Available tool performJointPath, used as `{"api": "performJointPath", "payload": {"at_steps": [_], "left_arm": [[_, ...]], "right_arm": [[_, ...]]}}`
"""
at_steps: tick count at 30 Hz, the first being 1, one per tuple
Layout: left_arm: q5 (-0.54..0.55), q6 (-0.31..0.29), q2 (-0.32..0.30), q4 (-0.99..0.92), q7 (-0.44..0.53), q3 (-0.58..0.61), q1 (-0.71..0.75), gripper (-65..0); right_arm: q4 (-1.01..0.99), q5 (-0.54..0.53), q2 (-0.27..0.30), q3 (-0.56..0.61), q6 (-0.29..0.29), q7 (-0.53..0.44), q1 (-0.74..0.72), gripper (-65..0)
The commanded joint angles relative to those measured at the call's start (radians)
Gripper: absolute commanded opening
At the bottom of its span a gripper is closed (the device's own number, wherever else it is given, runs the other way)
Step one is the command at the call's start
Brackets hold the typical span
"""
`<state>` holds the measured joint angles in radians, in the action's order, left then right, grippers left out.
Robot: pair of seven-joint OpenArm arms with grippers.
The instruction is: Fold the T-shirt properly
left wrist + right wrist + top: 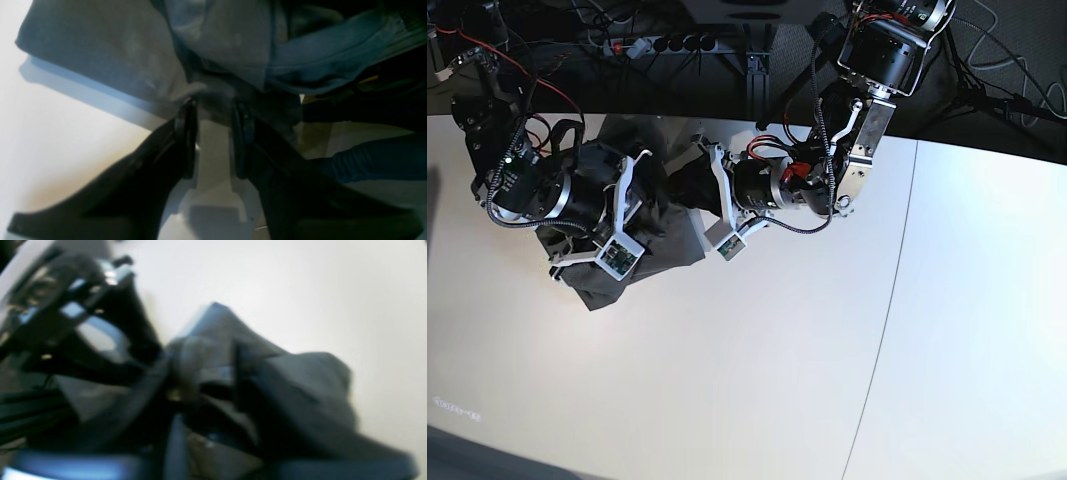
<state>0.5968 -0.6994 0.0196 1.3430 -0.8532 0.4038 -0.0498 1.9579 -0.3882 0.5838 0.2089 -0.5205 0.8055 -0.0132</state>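
The dark olive-grey T-shirt (677, 240) lies bunched at the table's back left, under both arms. In the left wrist view the T-shirt (100, 56) fills the top, with a folded edge on the white table. My left gripper (213, 105) has its jaws apart, its tips in the air above the cloth's edge; in the base view it (714, 205) points left toward the bunch. My right gripper (622, 235) sits on the bunch's left side, and a dark corner hangs below it. The right wrist view is blurred: crumpled cloth (300, 390), with the left arm's black frame (83, 323) close by. The right jaws are not readable.
The white table (727, 380) stretches toward the front and right, with a seam line (897, 300) down it. Cables and a power strip (657, 45) run behind the back edge. Blurred blue shapes (383, 160) show past the table edge in the left wrist view.
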Motion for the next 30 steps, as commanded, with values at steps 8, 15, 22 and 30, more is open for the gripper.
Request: {"api": "performJointPath", "payload": {"at_steps": [8,15,22,30], "left_arm": [[0.011,0.001,-0.012,0.019,0.015,0.0,-0.016,-43.5],[0.013,0.001,-0.079,0.019,0.019,0.0,-0.017,-43.5],[0.025,0.001,-0.092,0.019,0.027,0.0,-0.017,-43.5],[0.036,0.001,-0.091,0.019,0.026,0.0,-0.017,-43.5]], "right_arm": [[0.015,-0.017,0.037,-0.159,-0.051,0.029,-0.069,-65.0],[0.015,-0.065,0.176,-0.17,-0.051,0.089,-0.036,-65.0],[-0.017,-0.066,0.266,-0.17,-0.052,0.092,0.011,-65.0],[-0.184,-0.153,0.264,-0.167,-0.053,0.068,0.011,-65.0]]}}
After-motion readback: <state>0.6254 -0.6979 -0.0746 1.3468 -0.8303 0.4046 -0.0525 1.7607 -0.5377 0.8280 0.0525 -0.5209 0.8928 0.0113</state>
